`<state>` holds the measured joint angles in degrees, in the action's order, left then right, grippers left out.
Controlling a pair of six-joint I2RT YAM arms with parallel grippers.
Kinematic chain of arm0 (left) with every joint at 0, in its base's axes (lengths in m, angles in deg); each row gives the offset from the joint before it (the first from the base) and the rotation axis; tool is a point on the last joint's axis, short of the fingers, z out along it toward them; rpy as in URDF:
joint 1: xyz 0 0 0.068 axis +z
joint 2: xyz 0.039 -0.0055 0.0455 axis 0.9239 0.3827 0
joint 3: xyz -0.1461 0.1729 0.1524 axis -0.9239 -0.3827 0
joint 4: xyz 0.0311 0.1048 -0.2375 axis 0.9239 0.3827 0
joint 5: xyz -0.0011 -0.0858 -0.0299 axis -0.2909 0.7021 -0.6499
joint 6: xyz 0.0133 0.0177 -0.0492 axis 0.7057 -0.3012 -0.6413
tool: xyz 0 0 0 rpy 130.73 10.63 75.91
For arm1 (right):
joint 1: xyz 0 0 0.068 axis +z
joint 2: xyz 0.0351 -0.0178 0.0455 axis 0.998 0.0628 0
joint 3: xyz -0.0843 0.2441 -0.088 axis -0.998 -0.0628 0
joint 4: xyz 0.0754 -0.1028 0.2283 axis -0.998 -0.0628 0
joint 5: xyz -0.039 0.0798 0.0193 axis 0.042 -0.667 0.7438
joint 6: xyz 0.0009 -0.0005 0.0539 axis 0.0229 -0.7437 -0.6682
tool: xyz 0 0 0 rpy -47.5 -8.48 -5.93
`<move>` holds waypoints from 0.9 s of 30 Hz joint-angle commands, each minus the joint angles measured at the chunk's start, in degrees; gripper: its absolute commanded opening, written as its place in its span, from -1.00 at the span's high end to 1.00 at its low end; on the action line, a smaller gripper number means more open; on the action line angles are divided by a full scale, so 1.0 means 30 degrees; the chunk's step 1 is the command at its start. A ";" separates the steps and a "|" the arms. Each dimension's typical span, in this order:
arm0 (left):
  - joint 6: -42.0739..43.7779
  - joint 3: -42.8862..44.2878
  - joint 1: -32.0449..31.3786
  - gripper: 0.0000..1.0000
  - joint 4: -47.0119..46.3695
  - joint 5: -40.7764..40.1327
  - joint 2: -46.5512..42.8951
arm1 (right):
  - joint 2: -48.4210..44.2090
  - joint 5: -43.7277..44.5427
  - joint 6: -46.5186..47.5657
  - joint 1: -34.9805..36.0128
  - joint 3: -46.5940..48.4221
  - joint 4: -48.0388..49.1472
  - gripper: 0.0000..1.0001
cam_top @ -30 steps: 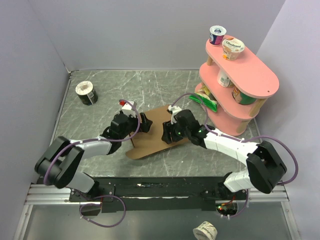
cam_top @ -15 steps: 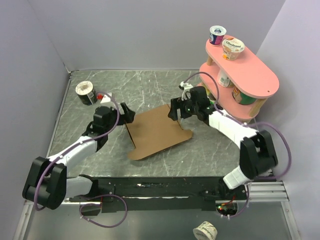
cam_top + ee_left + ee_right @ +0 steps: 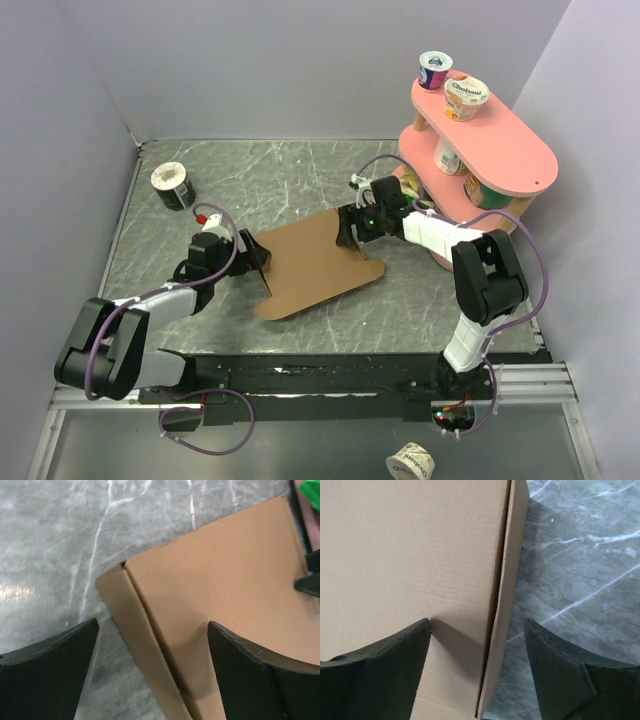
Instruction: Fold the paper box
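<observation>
1. Seen from the top camera, the paper box point(image 3: 318, 265) lies flat as a brown cardboard sheet on the grey marbled table point(image 3: 300, 180), between the two arms. The left gripper point(image 3: 256, 262) sits at the sheet's left edge, and the right gripper point(image 3: 345, 230) sits at its far right corner. A pink shelf point(image 3: 505, 160) holding yogurt cups stands near the right side of the sheet. A small round tub point(image 3: 172, 185) stands well apart at the far left.
2. From the left wrist camera, the left gripper's fingers point(image 3: 45, 670) are spread wide apart and hold nothing. The paper box lies ahead of them. Its narrow side strip point(image 3: 125, 630) runs down into the gap between them, and the large panel stretches off to the right. I cannot tell whether either finger touches the cardboard. A dark tip of the right gripper shows at the right border, over the panel.
3. From the right wrist camera, the right gripper's fingers point(image 3: 375, 672) are also wide apart and empty. One finger is over the large panel and the other is over bare table. The sheet's narrow edge strip point(image 3: 516, 570) runs between them.
</observation>
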<state>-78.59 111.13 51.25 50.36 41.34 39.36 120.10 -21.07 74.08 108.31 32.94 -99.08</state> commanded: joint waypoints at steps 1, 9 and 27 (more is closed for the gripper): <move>-0.0036 0.0030 0.0494 -0.93 -0.2439 0.1256 0.0121 | 0.0145 -0.0051 0.0210 -0.0097 0.0578 -0.1038 -0.56; -0.0124 0.0673 0.1344 -0.98 -0.3289 0.2575 0.1906 | -0.0997 0.0038 -0.0463 -0.0885 -0.0563 -0.1043 -0.38; 0.0755 0.2051 0.1520 -0.92 -0.3700 0.3630 0.3665 | -0.1319 0.0241 0.0414 -0.1855 -0.0415 -0.0985 0.00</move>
<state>-77.61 115.59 55.44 42.55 50.04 49.87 118.33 -22.08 73.25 102.87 31.83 -102.69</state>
